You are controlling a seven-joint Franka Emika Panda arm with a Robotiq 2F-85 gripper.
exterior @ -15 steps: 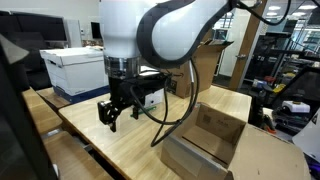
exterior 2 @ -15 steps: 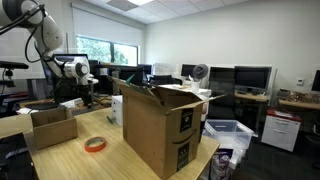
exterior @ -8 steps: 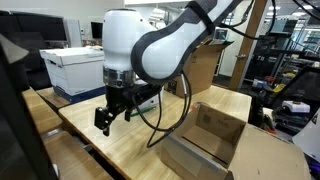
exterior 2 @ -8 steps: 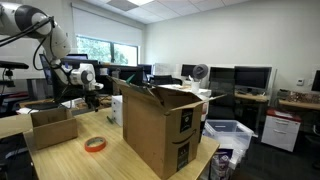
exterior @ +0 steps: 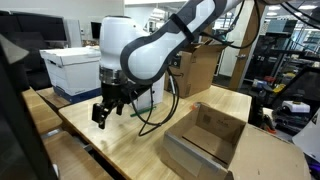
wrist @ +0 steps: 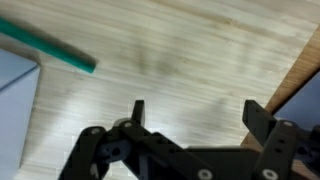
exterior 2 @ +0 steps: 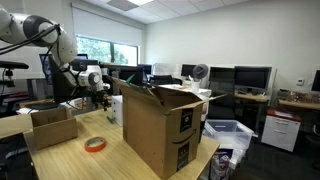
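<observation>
My gripper (wrist: 197,108) is open, its two black fingers wide apart with only bare light-wood tabletop (wrist: 190,55) between them. In both exterior views the gripper (exterior: 103,112) (exterior 2: 98,95) hangs a little above the table, holding nothing. A green strip (wrist: 50,48) lies on the wood at the upper left of the wrist view, apart from the fingers. A pale grey-white surface (wrist: 14,95) fills the left edge there. A white box (exterior: 75,70) stands just behind the gripper on the table.
An open cardboard box (exterior: 205,140) lies on the table near its front corner. A tall cardboard box (exterior 2: 160,125), a low cardboard box (exterior 2: 50,125) and an orange tape roll (exterior 2: 95,144) are also on the table. Desks, monitors and shelves surround it.
The arm has swung along the table toward the white box, carrying the gripper with it. The jaws have spread a little wider.
</observation>
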